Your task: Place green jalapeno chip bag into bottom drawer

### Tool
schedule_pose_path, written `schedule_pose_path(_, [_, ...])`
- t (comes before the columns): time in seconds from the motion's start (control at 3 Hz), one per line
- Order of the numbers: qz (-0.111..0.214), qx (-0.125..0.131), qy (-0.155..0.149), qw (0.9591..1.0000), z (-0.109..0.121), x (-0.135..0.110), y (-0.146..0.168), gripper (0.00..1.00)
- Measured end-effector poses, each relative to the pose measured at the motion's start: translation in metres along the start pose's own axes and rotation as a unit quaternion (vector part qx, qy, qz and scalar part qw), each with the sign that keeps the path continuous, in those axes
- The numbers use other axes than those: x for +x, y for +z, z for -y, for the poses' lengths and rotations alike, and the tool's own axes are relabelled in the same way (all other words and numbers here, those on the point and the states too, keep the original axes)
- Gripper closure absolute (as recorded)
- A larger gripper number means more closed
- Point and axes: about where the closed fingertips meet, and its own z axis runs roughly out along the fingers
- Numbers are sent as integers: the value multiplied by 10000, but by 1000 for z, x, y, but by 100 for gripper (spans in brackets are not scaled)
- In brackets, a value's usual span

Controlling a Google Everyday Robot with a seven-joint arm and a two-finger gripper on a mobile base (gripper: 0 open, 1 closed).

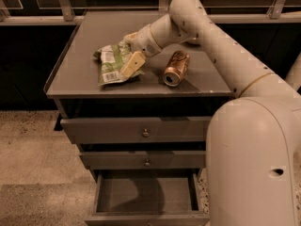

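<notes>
The green jalapeno chip bag lies crumpled on the left half of the grey cabinet top, barcode patch facing up. My gripper reaches in from the right and is open, with its fingers either side of the bag's right edge. The lower finger rests on the bag. The bottom drawer is pulled out below and nothing shows inside it.
A bronze-gold soda can lies on its side just right of the gripper. The two upper drawers with small knobs are shut. My arm's large body fills the right side. A rail runs behind the cabinet.
</notes>
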Motion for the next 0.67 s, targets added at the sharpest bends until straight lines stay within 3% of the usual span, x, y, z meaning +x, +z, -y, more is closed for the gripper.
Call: schedule_pose_path(0.67, [-18,-1,-2,10000,0,1,1,42])
